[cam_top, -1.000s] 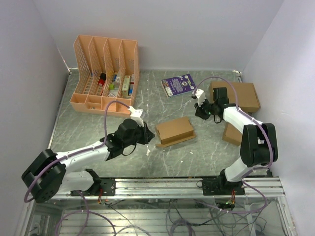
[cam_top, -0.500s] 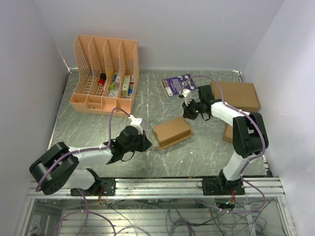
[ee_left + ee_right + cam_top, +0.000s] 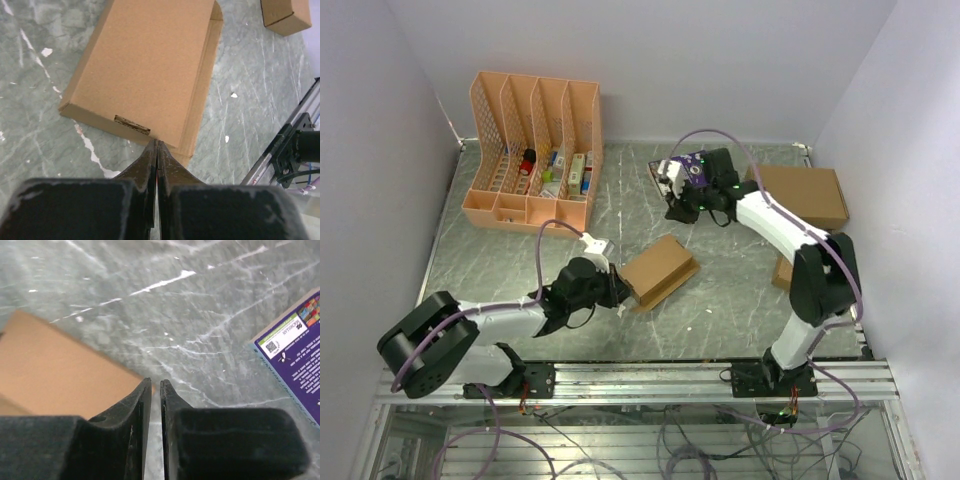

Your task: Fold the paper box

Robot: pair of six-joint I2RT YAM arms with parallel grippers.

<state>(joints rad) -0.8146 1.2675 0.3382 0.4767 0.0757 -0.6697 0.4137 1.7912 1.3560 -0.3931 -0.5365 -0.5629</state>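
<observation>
Since one second ago: box (image 3: 660, 270) swung round at mid-counter (image 3: 740, 310), long axis now diagonal, near-left to far-right. Right hand (image 3: 677, 210) pulled off toward far edge, beside purple booklet (image 3: 295, 355); fingers almost together, nothing between. Left hand (image 3: 618, 290) pressed together, tips touching box's near-left end. Left hand nearer; box extends lengthwise straight ahead of it.

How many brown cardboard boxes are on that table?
3: the paper box mid-table, in front of the left gripper; a large box at the far right; a small carton partly hidden behind the right arm.
</observation>
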